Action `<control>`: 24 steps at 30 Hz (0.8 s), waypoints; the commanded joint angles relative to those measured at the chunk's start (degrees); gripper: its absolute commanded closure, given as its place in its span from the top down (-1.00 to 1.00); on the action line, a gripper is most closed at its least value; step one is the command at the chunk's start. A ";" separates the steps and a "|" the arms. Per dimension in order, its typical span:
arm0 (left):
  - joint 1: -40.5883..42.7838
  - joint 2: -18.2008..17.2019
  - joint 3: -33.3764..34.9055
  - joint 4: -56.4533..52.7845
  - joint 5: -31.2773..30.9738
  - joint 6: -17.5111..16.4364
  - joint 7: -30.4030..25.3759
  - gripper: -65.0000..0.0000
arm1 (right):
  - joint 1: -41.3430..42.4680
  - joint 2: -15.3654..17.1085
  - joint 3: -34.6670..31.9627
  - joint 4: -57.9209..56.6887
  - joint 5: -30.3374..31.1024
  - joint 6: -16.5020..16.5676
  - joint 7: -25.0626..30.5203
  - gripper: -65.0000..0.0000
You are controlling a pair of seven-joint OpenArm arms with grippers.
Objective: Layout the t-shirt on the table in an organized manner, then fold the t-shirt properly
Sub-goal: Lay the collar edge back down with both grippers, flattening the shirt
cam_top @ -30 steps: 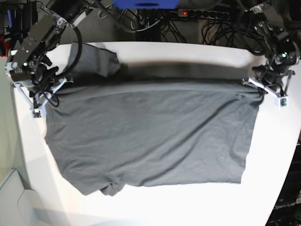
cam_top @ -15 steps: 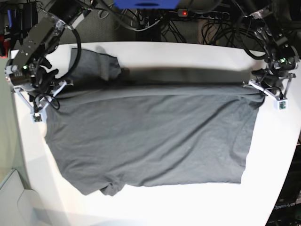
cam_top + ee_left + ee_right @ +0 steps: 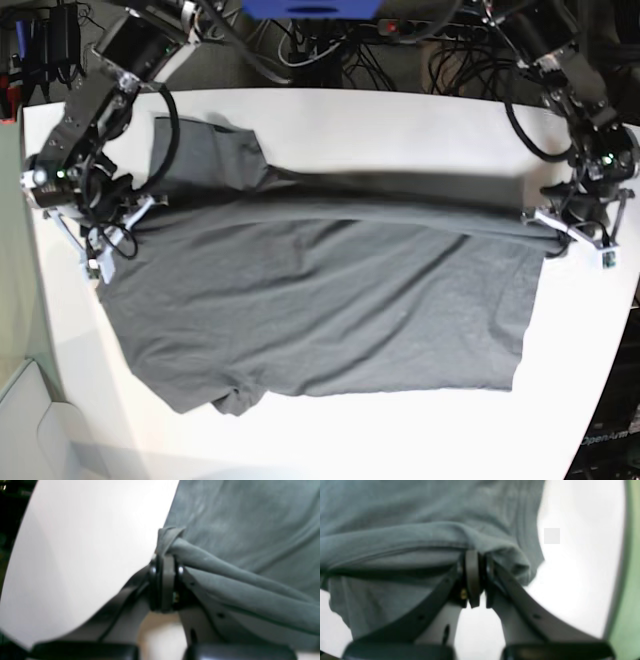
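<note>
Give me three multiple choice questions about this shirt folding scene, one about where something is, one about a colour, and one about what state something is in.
1. Where does the t-shirt lie?
A. Hung off the near edge
B. Spread across the table
C. On the floor

2. What colour is the t-shirt?
A. Dark grey
B. Bright red
C. White

3. How are the left gripper and the right gripper?
A. Both wide open above the cloth
B. One open, one shut
C. Both shut on the t-shirt

Answers: 1 B, the base view shows white tabletop around the cloth. 2 A, it is dark grey in all views. 3 C, each wrist view shows fabric bunched between closed fingers.
</note>
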 commanded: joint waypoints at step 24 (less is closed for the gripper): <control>-4.98 -1.01 -0.10 -7.33 -0.35 0.23 -0.85 -0.99 | 9.00 4.97 -0.07 -9.41 0.25 -0.23 4.32 -1.00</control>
